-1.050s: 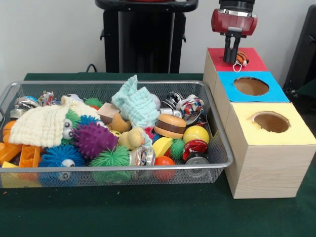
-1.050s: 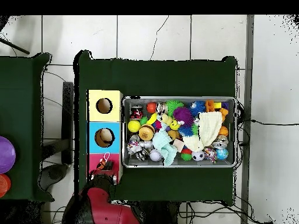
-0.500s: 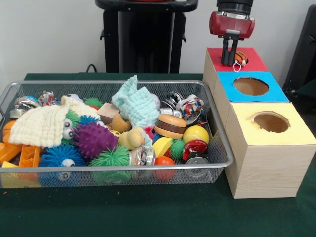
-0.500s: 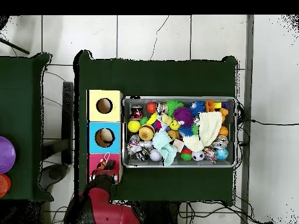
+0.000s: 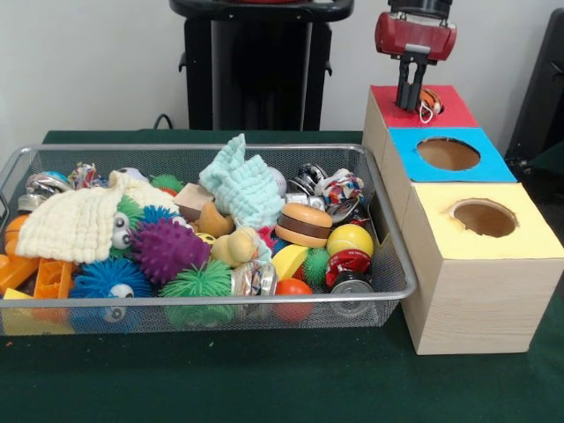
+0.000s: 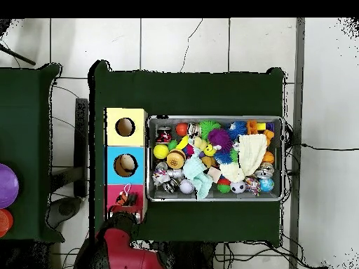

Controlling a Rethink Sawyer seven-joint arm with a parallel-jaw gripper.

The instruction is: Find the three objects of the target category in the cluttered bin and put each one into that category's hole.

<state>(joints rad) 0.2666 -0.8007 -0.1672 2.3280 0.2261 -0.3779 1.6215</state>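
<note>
From the front, the red gripper (image 5: 411, 95) hangs over the red-topped box (image 5: 388, 101) at the far end of a row of three boxes. Its dark fingers (image 5: 405, 88) point down beside a small orange striped toy with a white cord loop (image 5: 429, 102), which sits on that box's top by the hole. Whether the fingers are apart or pressed together I cannot tell from here, nor whether they touch the toy. Next in the row comes the blue-topped box (image 5: 493, 166), then the yellow-topped box (image 5: 529, 238), each with a round hole. To the side stands the wire mesh bin (image 5: 264, 301) on the green table (image 5: 264, 379), crammed with toys: a purple spiky ball (image 5: 166, 249), a toy hamburger (image 5: 304, 224), a yellow ball (image 5: 350, 239), a pale blue knitted cloth (image 5: 242, 187) and a cream knitted cloth (image 5: 75, 225).

From overhead, the arm's red housing (image 6: 123, 249) shows just below the red-topped box (image 6: 114, 192), and the orange toy (image 6: 125, 198) with its cord lies on that top. The blue-topped box (image 6: 111, 165) shows its pale inside through its hole. The bin (image 6: 214, 118) lies just beside the three boxes.
</note>
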